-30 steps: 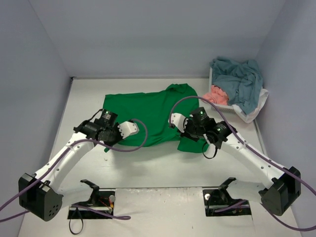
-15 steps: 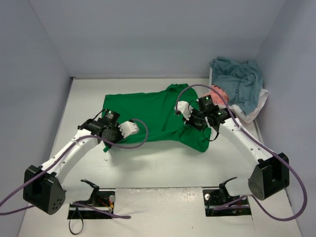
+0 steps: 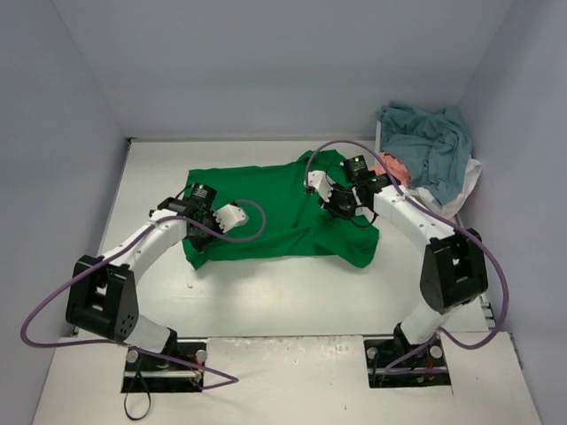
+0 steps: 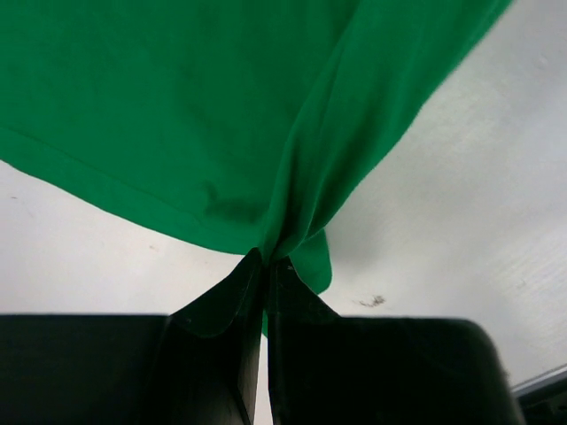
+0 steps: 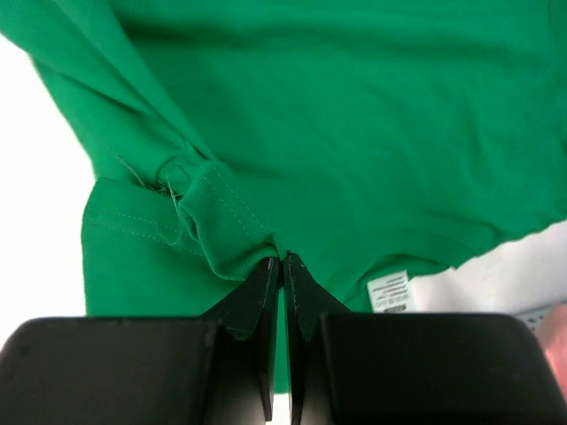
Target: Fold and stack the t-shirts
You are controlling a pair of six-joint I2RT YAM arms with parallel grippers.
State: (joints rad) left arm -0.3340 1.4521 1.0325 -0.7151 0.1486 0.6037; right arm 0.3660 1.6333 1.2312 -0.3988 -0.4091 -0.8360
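At right wrist only, white label (image 5: 391,291); left gripper (image 4: 264,266), right gripper (image 5: 281,261) tight on green t-shirt (image 3: 266,208).

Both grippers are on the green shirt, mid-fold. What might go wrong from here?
1. The left gripper and right gripper pinch only small bunches of the green t-shirt at their fingertips, so the cloth may slip out.
2. The shirt's edge by the right arm lies rumpled, so the fold may land crooked.

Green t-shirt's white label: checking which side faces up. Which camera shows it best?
Right wrist view: the label shows plainly on the green t-shirt, near the right pincer. The top view shows most of the shirt but no label; the left wrist view only a pinched hem.
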